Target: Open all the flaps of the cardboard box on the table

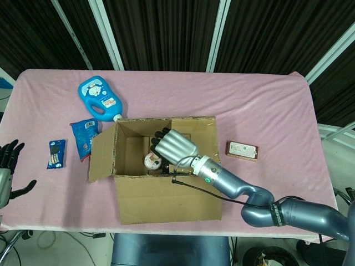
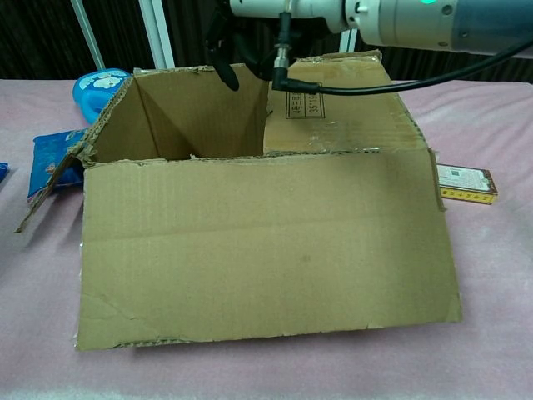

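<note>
The cardboard box (image 1: 166, 194) stands mid-table near the front edge. Its front flap (image 2: 266, 242) hangs down outward and its left flap (image 1: 101, 155) stands out to the side. The right flap (image 2: 341, 108) lies folded in over the right half of the opening. My right hand (image 1: 175, 145) hovers over the opening at that flap's free edge, fingers curled nearly closed and holding nothing; its dark fingertips (image 2: 225, 71) show at the top of the chest view. My left hand (image 1: 8, 166) is at the table's far left edge, fingers spread and empty.
A round white item (image 1: 151, 160) lies inside the box. A blue bottle (image 1: 100, 100), a blue snack packet (image 1: 85, 137) and a small blue packet (image 1: 55, 153) lie left of the box. A flat brown carton (image 1: 242, 150) lies to its right.
</note>
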